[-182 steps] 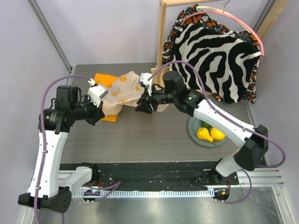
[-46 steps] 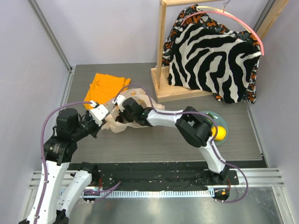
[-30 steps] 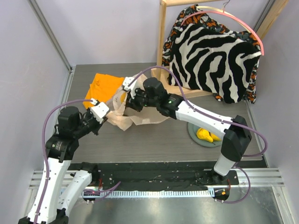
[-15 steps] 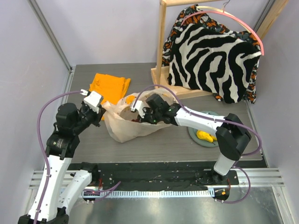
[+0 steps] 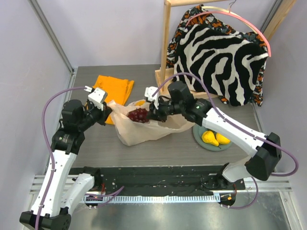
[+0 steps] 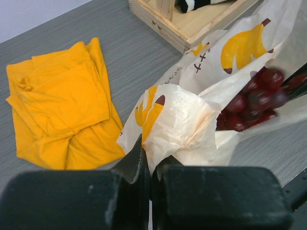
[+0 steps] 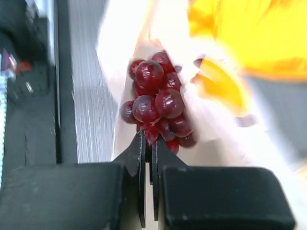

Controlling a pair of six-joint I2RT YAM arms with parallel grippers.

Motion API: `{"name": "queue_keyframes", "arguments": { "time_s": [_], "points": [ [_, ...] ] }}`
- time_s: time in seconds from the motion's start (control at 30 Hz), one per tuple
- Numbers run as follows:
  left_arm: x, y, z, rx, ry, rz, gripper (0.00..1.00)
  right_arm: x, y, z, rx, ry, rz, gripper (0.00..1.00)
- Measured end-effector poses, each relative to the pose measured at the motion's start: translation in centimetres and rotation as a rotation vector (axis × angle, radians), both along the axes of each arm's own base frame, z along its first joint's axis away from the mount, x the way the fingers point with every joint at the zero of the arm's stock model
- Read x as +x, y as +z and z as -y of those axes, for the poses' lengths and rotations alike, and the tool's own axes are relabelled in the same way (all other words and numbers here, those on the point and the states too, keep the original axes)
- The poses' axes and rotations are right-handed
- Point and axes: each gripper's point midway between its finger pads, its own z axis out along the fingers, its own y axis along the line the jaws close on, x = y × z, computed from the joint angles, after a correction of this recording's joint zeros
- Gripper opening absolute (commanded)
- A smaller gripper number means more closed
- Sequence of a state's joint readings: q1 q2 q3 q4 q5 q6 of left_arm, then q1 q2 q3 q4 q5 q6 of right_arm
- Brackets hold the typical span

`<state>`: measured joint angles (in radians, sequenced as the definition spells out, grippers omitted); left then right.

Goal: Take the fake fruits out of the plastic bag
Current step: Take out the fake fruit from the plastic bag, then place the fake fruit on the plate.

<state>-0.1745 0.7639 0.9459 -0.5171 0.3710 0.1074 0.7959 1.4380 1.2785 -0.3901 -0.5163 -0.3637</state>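
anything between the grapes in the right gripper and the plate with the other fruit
Only the plastic bag: its crumpled side lies between the grapes, pinched in the right gripper, and the plate. Carried above it, nothing else visible blocks the way.

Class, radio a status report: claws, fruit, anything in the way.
Left claw shut on plastic bag rim. Right claw shut on grapes at bag mouth. Pear, lemon on plate. Bag film crowds grapes.

Glossy dark red grapes (image 5: 137, 115). Translucent beige-white plastic bag (image 5: 144, 134), orange-yellow printed marks. Plain orange cloth (image 5: 113, 88), far left. Black-and-white zebra-striped garment (image 5: 218, 55), far right, orange patterned trim. Yellow pear (image 5: 208, 137) and yellow lemon (image 5: 222, 139) on grey-green plate (image 5: 195, 133). Grey streaked table (image 5: 168, 149).
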Motion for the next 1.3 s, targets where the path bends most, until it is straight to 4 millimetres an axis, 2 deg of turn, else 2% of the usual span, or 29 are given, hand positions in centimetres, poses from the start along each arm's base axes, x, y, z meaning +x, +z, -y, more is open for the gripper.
{"name": "queue_keyframes", "arguments": {
  "time_s": [0.07, 0.13, 0.3, 0.47, 0.57, 0.67, 0.8, 0.87, 0.97, 1.03, 1.1, 1.2, 1.3],
  "points": [
    [0.0, 0.1, 0.1, -0.004, -0.007, 0.003, 0.00, -0.1, 3.4, -0.7, 0.082, 0.024, 0.045, 0.01],
    [0.2, 0.2, 0.3, -0.005, -0.012, 0.008, 0.00, -0.1, 5.8, -1.4, 0.143, 0.036, 0.064, 0.01],
    [1.1, -0.2, 0.3, 0.003, -0.007, 0.001, 0.00, 1.1, 9.1, -2.2, 0.209, 0.016, 0.064, 0.01],
    [2.0, -0.1, -0.1, 0.006, 0.028, 0.014, 0.00, 4.0, 13.2, 0.2, 0.279, -0.105, 0.086, 0.01],
    [2.6, 0.1, -0.1, -0.026, 0.049, 0.011, 0.00, 4.9, 15.7, 1.6, 0.331, -0.183, 0.076, 0.01],
    [3.2, -0.4, 0.2, -0.044, 0.056, -0.012, 0.00, 5.0, 18.0, 2.6, 0.382, -0.242, 0.076, 0.01],
    [3.8, -1.3, 0.2, -0.039, 0.063, -0.044, 0.00, 5.2, 20.4, 5.9, 0.414, -0.356, 0.128, 0.01],
    [4.0, -1.6, 0.1, -0.032, 0.069, -0.050, 0.00, 5.9, 21.4, 8.4, 0.412, -0.435, 0.185, 0.01],
    [4.2, -1.5, -0.1, -0.027, 0.080, -0.043, 0.00, 6.7, 22.7, 13.5, 0.366, -0.575, 0.309, 0.01],
    [4.2, -1.5, -0.1, -0.032, 0.085, -0.046, 0.00, 6.5, 22.7, 16.3, 0.312, -0.644, 0.380, 0.01],
    [4.1, -1.5, -0.1, -0.037, 0.086, -0.051, 0.00, 5.7, 21.7, 19.0, 0.232, -0.710, 0.453, 0.01],
    [4.1, -1.6, 0.0, -0.043, 0.087, -0.055, 0.00, 4.1, 17.8, 22.6, 0.070, -0.772, 0.519, 0.01],
    [4.2, -1.5, -0.1, -0.044, 0.090, -0.058, 0.00, 3.2, 11.4, 26.1, -0.152, -0.830, 0.528, 0.01]
  ]
}}
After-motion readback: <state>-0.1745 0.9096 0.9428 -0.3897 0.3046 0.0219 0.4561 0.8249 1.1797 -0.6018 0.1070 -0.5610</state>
